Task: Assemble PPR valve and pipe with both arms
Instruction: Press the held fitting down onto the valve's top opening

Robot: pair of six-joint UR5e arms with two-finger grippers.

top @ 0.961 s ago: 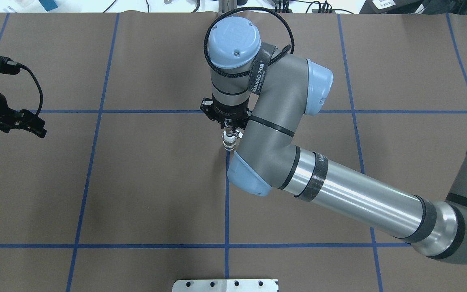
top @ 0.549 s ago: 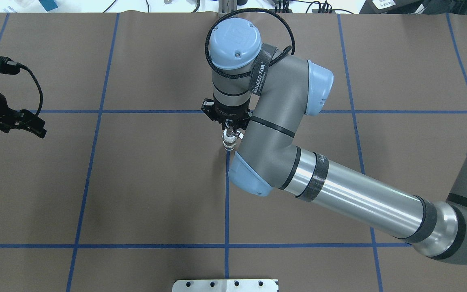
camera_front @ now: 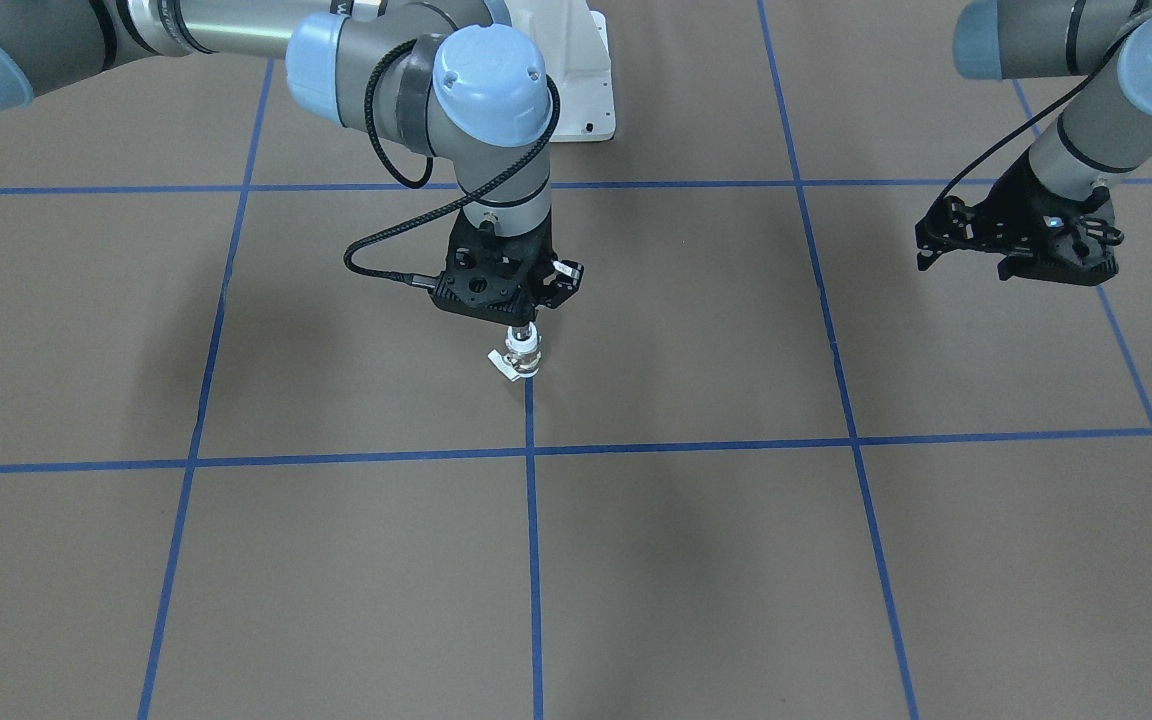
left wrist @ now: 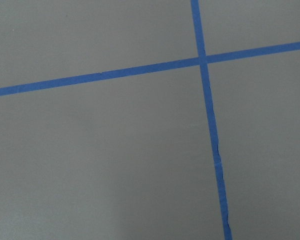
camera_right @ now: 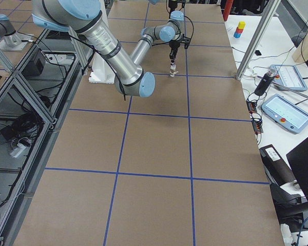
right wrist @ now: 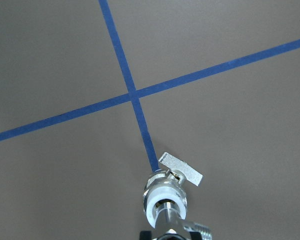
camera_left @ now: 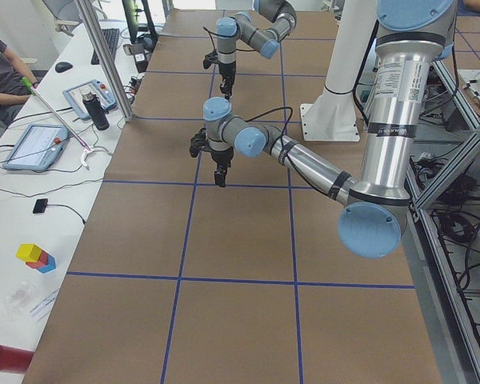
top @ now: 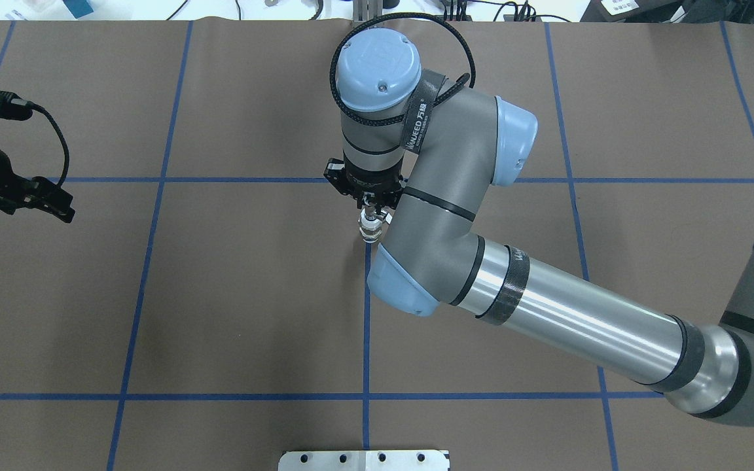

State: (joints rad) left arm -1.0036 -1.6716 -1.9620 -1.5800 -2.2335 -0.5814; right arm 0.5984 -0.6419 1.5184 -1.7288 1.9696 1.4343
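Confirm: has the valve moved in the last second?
No. Overhead, the valve stays at the same spot on the blue tape line.

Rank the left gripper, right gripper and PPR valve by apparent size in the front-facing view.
1. Left gripper and right gripper: both far bigger than the valve. The left shows wider, but their angles differ, so I won't rank them.
2. PPR valve, held in the right jaws: smallest.

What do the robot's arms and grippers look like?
The right arm and left arm are grey and silver with light blue joint caps. The right gripper and left gripper are black, each with a black cable. A black strap with white lettering wraps the right arm.
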